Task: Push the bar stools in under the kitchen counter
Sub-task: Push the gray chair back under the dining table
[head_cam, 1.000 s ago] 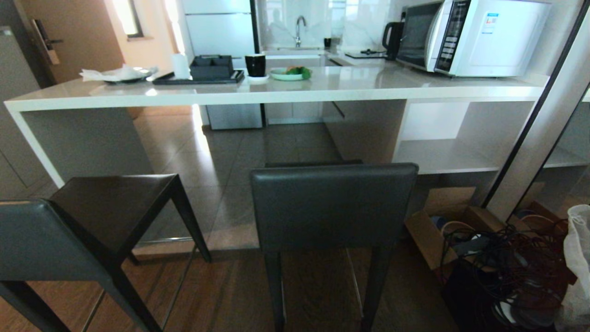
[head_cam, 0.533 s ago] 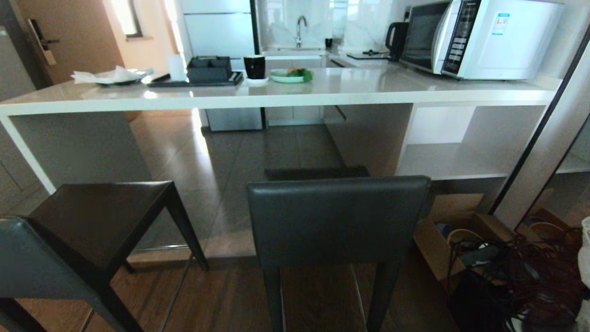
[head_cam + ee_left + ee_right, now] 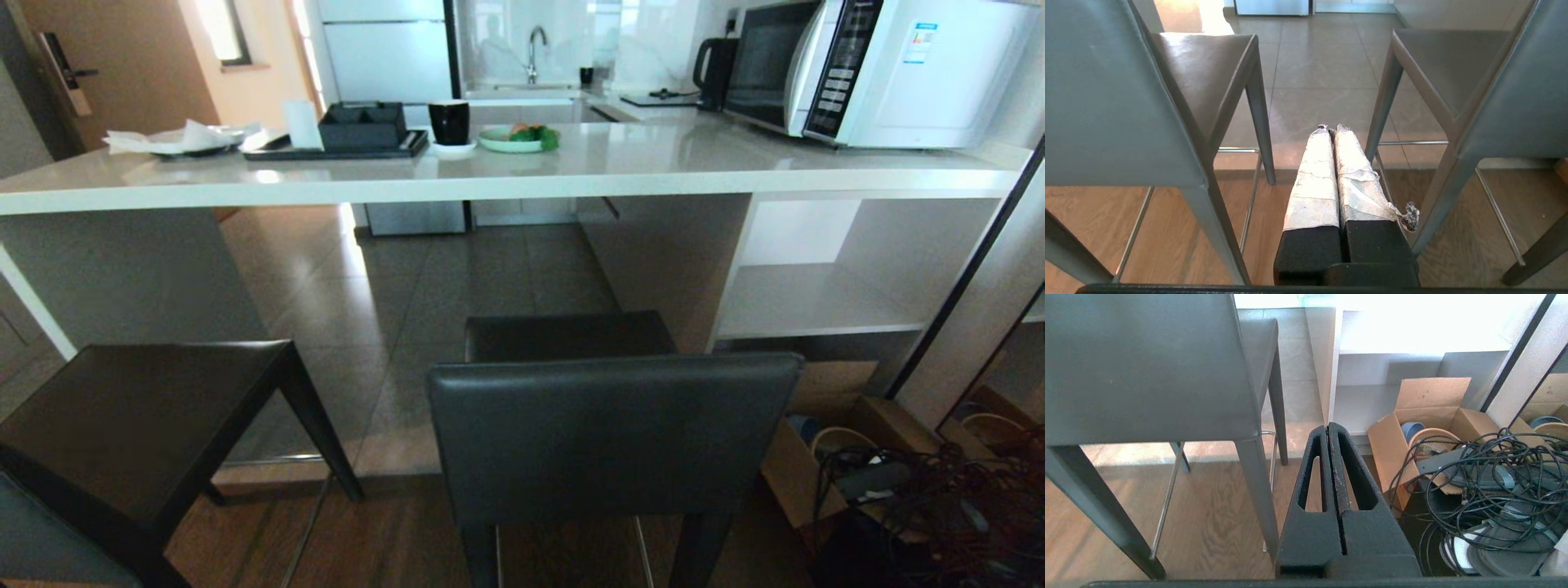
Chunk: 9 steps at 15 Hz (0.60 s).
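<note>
A home kitchen: a pale stone kitchen counter carries a white microwave, black kettle and plate of food, with a sink faucet behind and tiled floor below.

A white microwave fills the upper right of the head view, with a black kettle just to its left. Along the top, left of centre, sit a black tray, a black cup and a green plate. At lower right, a cardboard box adjoins tangled cables.
</note>
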Available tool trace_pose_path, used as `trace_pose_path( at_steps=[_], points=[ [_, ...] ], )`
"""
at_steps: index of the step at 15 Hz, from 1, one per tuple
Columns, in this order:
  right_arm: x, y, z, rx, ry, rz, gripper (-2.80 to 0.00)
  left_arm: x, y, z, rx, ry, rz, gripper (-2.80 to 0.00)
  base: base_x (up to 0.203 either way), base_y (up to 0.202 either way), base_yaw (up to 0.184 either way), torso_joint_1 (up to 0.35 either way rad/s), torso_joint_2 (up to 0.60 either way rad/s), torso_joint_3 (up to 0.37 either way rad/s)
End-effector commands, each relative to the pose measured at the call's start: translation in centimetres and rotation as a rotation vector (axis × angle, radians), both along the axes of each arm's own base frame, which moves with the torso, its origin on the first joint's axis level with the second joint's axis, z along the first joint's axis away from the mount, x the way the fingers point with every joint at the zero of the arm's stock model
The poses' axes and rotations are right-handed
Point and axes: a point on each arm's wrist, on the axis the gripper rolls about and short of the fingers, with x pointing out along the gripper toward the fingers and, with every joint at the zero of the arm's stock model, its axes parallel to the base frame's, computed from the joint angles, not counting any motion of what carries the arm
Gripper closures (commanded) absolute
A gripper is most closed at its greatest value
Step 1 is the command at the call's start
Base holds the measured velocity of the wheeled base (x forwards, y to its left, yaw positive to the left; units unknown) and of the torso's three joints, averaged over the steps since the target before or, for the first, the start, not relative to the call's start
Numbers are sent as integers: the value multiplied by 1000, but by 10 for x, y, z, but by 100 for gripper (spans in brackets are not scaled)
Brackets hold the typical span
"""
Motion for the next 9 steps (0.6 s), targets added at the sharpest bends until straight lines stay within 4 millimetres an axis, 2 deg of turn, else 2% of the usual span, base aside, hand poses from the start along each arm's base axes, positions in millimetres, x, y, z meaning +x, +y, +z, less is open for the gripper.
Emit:
trace_pose_path(
  at_steps=[1,9],
  points=[
    [0,0,0,0,0,1,0,0,0,0,0,1,0,0,0,0,0,0,0,0],
    [0,0,0,0,0,0,0,0,0,0,1,1,0,0,0,0,0,0,0,0]
  ],
)
